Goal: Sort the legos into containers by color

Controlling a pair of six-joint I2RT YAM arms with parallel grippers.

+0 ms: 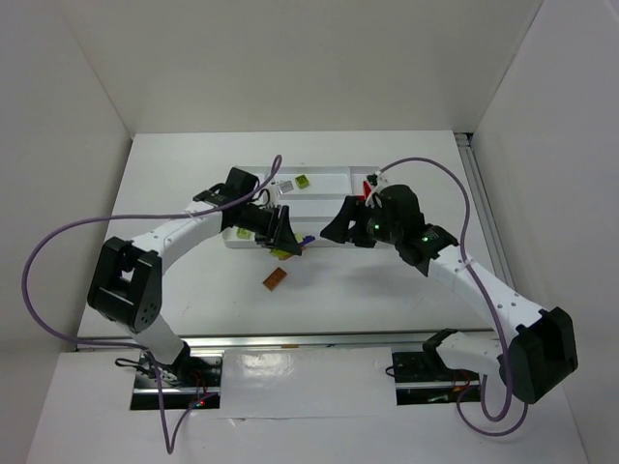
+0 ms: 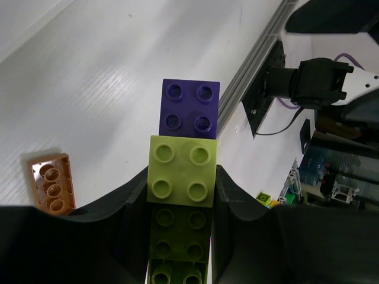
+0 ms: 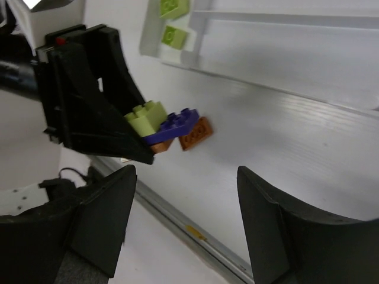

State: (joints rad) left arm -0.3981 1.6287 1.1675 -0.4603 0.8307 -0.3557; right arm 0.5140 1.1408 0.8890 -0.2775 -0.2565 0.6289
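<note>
Lime green lego (image 2: 180, 177) sits clamped in the left gripper (image 1: 286, 236).

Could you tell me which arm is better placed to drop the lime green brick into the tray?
Left. The left tool is shut on the lime green brick, close to the near edge of the tray. The right tool is open and holds nothing.
</note>
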